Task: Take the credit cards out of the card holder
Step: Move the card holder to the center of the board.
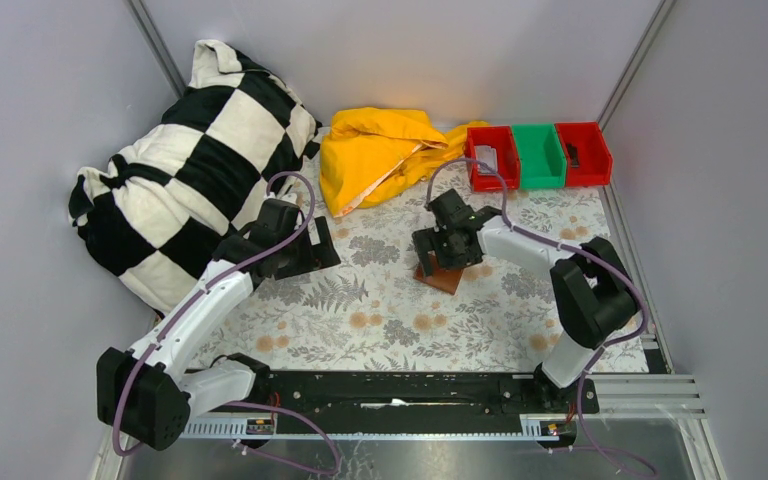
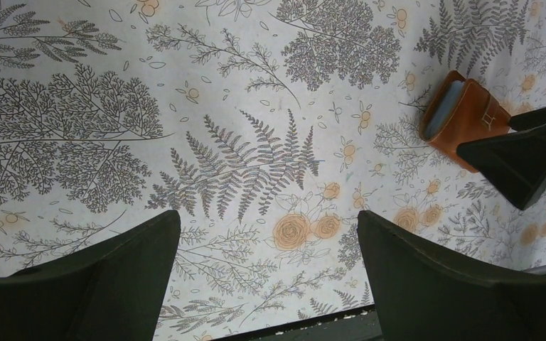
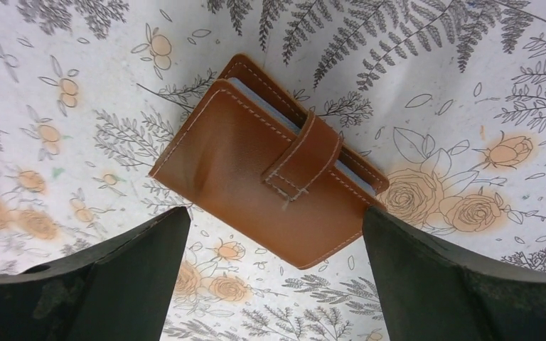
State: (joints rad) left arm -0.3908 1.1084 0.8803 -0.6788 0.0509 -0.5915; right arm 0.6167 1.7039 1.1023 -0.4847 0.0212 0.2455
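One brown card holder [image 1: 448, 279] lies on the floral counter [image 1: 380, 320], right of centre; three bins [image 1: 540, 155], two red and one green, line the back. From the left wrist, your left fingers [image 2: 99, 284] gape wide, empty. From the right wrist, your right fingers [image 3: 455, 284] spread wide, gripping nothing, either side of the holder: closed, strap fastened, pale stitching, light-blue pocket edges showing.

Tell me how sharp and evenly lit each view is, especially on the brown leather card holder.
Top external view: soft, even light, no glare, but the brown leather card holder sits half hidden under the right gripper. Right wrist view: holder crisp, stitching visible, a faint shadow at its edge; the black fingers show no detail. Left wrist view: floral tablecloth sharp, holder near the right edge.
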